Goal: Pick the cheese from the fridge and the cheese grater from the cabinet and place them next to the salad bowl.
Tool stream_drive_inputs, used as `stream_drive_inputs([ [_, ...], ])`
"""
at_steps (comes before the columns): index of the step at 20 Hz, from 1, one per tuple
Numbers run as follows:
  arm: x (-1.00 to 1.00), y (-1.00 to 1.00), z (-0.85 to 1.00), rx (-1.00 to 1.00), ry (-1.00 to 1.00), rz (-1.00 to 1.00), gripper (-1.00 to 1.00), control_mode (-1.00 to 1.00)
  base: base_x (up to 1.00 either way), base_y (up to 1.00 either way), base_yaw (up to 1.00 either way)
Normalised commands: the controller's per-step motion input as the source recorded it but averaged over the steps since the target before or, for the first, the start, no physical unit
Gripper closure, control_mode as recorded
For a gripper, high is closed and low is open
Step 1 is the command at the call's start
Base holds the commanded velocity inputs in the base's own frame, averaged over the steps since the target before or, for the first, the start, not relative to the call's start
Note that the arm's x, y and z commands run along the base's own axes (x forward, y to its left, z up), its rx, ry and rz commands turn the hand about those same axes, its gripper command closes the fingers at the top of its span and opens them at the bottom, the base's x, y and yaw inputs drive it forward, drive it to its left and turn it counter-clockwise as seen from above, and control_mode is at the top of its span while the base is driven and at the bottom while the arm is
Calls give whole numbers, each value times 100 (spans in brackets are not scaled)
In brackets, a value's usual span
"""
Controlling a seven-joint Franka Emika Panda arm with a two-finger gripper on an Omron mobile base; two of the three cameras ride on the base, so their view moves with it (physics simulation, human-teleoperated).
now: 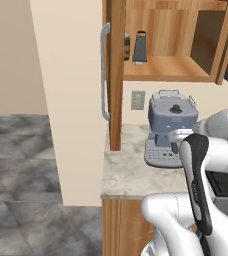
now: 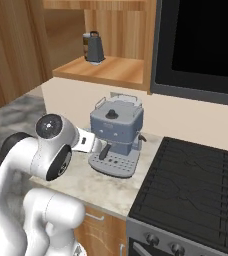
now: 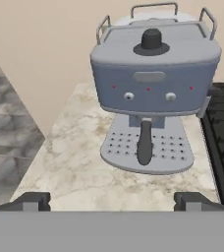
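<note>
The cheese grater [image 1: 140,47] [image 2: 96,47], slim and dark with a loop handle, stands upright on the shelf of the open wooden cabinet [image 1: 166,70] [image 2: 111,70]. The cabinet door [image 1: 117,75] swings out to the left with its grey bar handle [image 1: 105,70]. My gripper [image 3: 113,201] is open, its dark fingertips [image 3: 33,201] wide apart with nothing between them. It hovers low over the marble counter, pointing at a blue-grey coffee machine [image 3: 151,78], well below the grater. The cheese, the fridge and the salad bowl are out of view.
The coffee machine [image 1: 170,130] [image 2: 115,135] stands on the counter [image 1: 128,172] under the cabinet. A black stove [image 2: 196,185] lies to its right, with a dark microwave [image 2: 206,40] above it. A small brownish jar [image 2: 86,37] sits beside the grater. Beige wall panel [image 1: 71,100] on the left.
</note>
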Motion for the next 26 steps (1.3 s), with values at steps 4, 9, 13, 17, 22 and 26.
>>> stream_drive_inputs([
  [4,0,19,54,-10,2,0,-100,-100,0,0,0],
  [9,0,2,54,0,4,0,-100,-100,0,0,0],
  [13,8,0,53,0,8,0,-100,-100,0,0,0],
  [17,12,6,53,-2,0,0,-100,-100,0,0,0],
  [22,17,6,56,-1,0,0,-100,-100,0,0,0],
  [26,26,5,53,0,2,0,-100,-100,0,0,0],
])
